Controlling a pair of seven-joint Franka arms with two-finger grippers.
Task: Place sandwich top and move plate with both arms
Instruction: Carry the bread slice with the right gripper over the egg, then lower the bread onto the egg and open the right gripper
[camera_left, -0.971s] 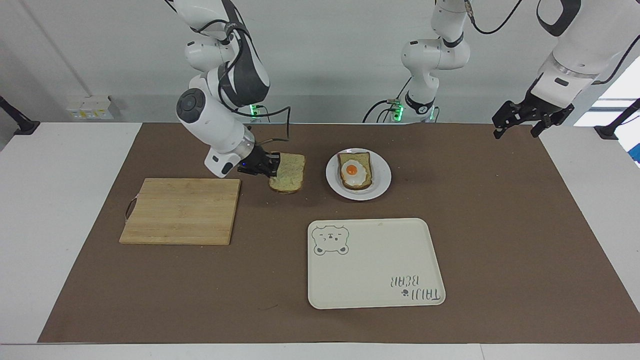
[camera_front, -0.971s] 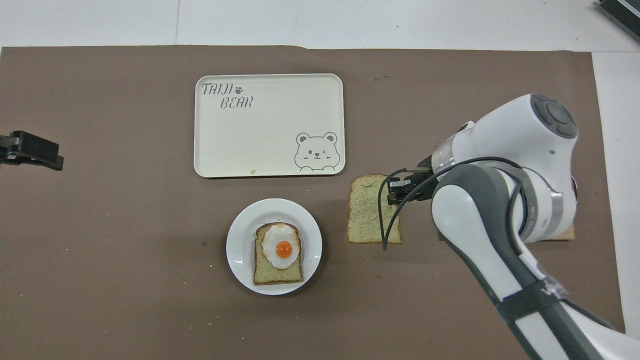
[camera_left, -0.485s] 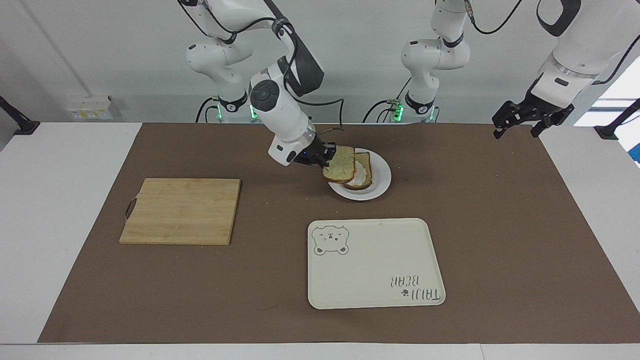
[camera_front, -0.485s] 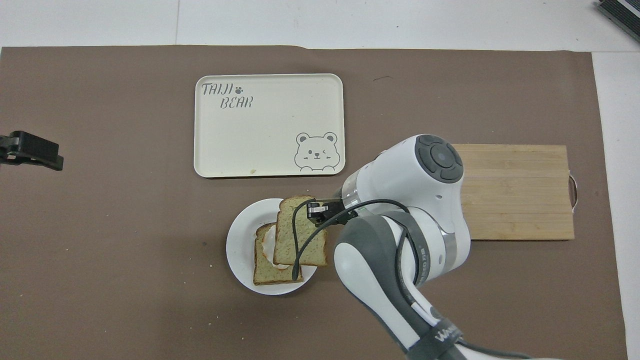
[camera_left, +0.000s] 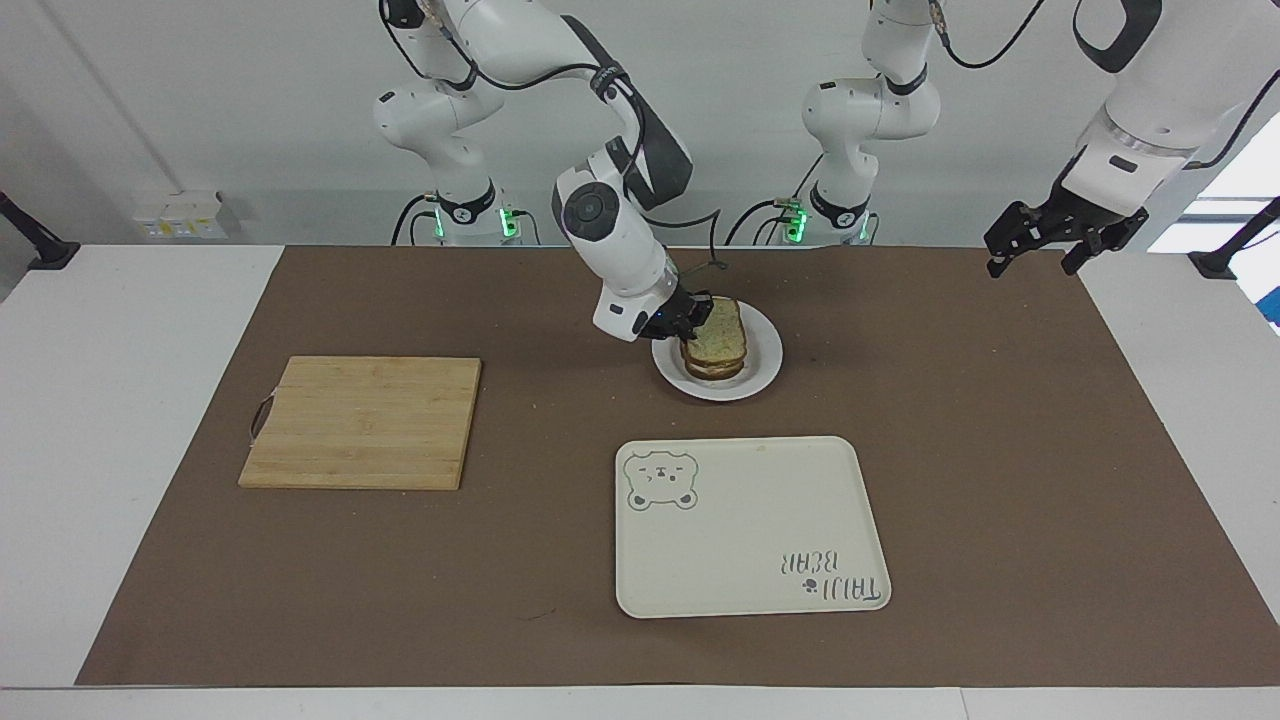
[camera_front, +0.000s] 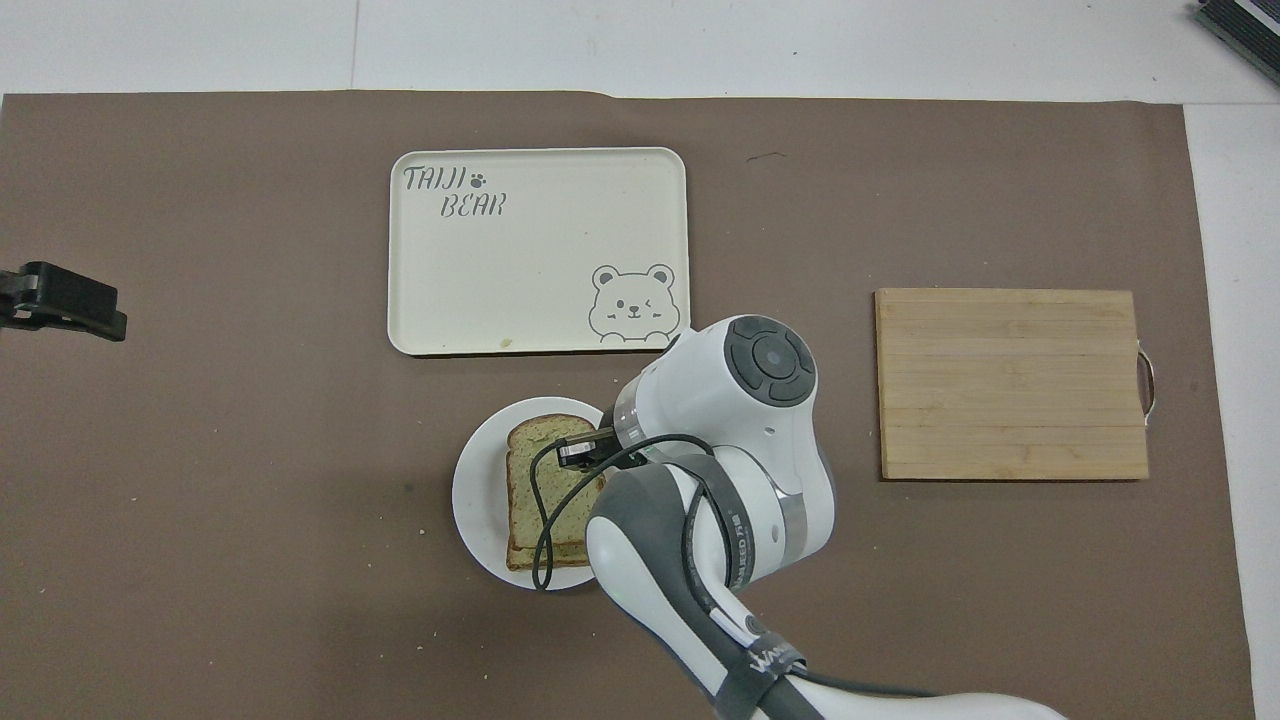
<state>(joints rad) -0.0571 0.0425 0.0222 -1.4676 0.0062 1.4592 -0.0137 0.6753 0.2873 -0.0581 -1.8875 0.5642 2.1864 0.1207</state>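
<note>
The right gripper pinches the top slice, which is still held above the lower slice on the plate. The tray lies farther out; the board sits toward the mat's right-arm edge. The left gripper waits, fingers apart.

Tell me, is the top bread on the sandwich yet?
Not yet. The top bread is still held over the other slice on the plate, hiding the egg. The right gripper is shut on its edge.
</note>
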